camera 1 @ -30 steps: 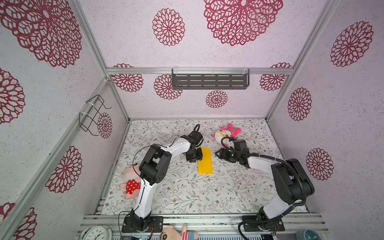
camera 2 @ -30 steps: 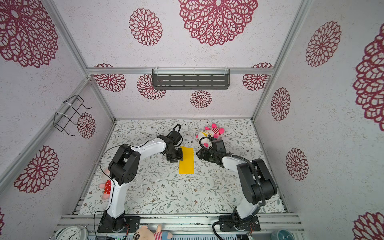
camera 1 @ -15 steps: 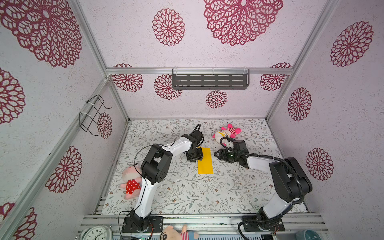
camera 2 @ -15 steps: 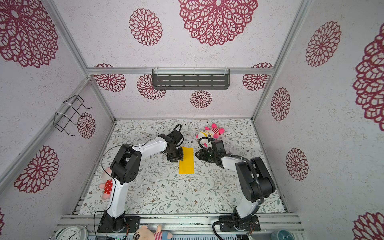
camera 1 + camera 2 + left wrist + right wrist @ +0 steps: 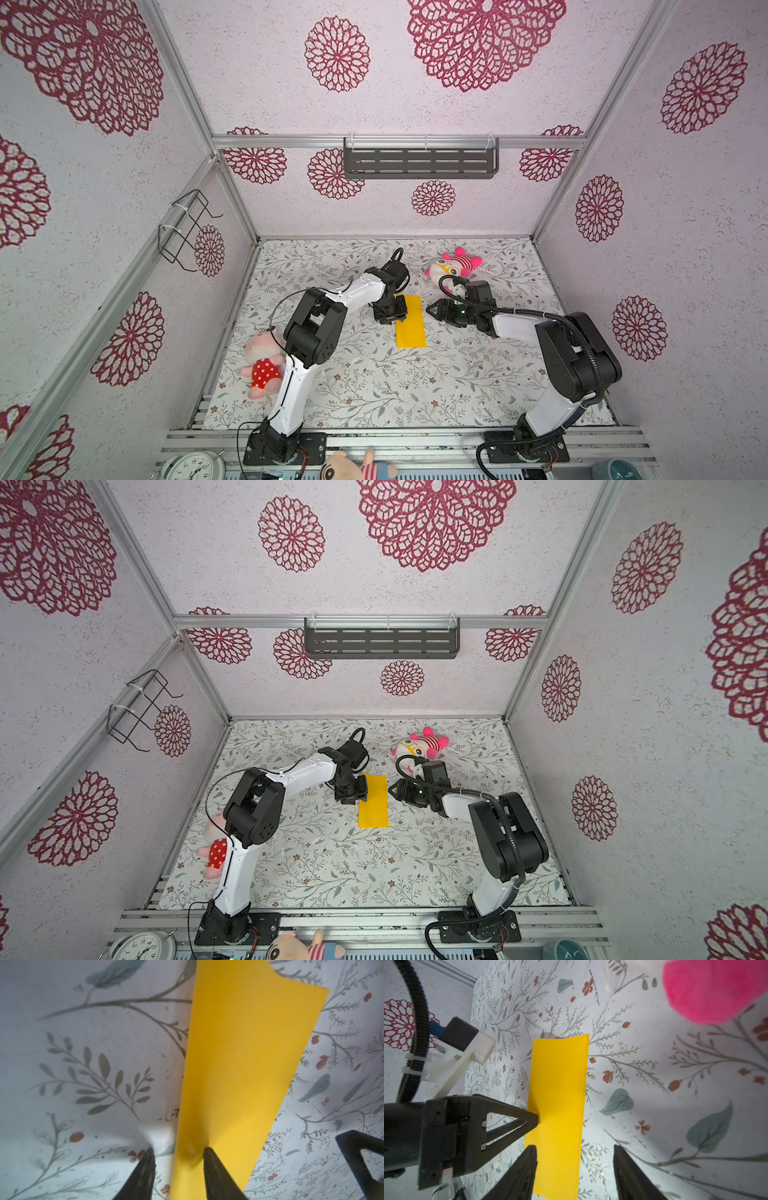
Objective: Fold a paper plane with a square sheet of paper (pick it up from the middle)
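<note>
The square sheet of paper (image 5: 410, 322) (image 5: 373, 802) lies on the floral mat, folded in half into a long yellow-orange rectangle, not a plane shape. My left gripper (image 5: 392, 318) (image 5: 356, 796) stands at the sheet's left long edge. In the left wrist view its jaws (image 5: 178, 1150) are open. One fingertip (image 5: 207, 1152) presses a dent into the paper (image 5: 239, 1064), the other rests on the cloth. My right gripper (image 5: 429, 309) (image 5: 391, 789) is open just right of the sheet. In the right wrist view its fingers (image 5: 574, 1147) straddle the doubled edge of the paper (image 5: 558, 1095) without touching it.
A pink-and-white plush toy (image 5: 453, 266) (image 5: 419, 746) lies just behind the right gripper. A pig plush in a red dress (image 5: 262, 365) lies by the left arm's base. A clock (image 5: 191, 467) and another plush (image 5: 357, 469) sit at the front rail.
The right gripper's jaws have drawn a little closer together. The left gripper and the paper have stayed where they were.
</note>
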